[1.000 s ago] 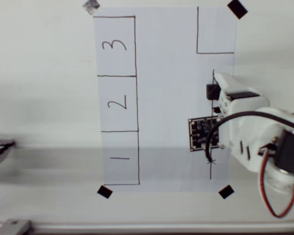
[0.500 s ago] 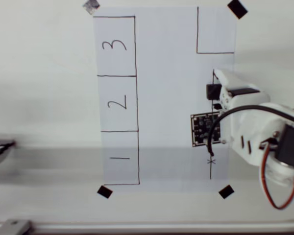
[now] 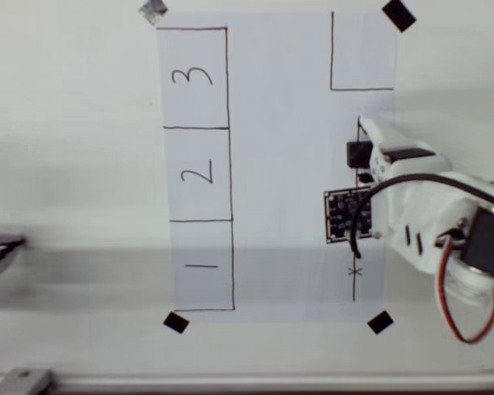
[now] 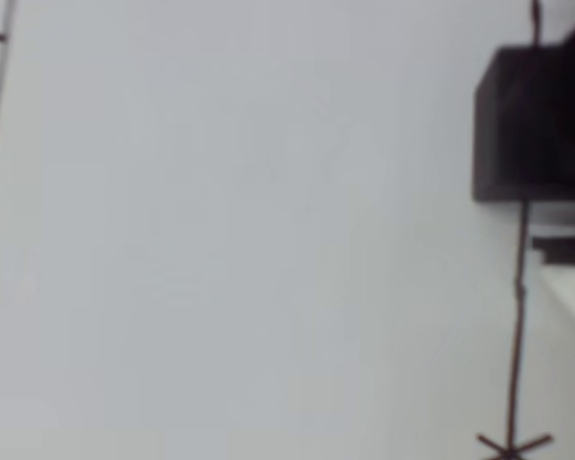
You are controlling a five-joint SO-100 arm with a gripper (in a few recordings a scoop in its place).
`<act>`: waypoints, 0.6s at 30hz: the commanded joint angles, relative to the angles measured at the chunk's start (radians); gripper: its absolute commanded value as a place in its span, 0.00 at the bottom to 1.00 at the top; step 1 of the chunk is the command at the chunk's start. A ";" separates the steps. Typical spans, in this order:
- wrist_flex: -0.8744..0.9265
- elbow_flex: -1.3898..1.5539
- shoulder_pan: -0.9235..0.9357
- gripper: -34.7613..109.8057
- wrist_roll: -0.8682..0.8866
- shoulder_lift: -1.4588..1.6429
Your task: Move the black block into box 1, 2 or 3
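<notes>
From overhead I count three numbered boxes stacked on the left of the paper [image 3: 280, 99], box 3 [image 3: 195, 77] topmost, plus one unnumbered box [image 3: 362, 51] top right. My white arm reaches in from the right, its gripper [image 3: 364, 155] against the one black block [image 3: 358, 153]; I cannot tell whether the claw grips it. Three black tape squares [image 3: 398, 15] pin corners.

Black block [image 4: 532, 125] on pen line [image 4: 517, 316]
</notes>
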 commanded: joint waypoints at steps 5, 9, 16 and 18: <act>-0.035 0.018 -0.008 0.43 -0.005 0.020; -0.041 0.020 -0.008 0.43 -0.005 0.020; -0.057 0.026 -0.009 0.41 -0.002 0.018; -0.077 0.034 -0.014 0.24 0.032 0.018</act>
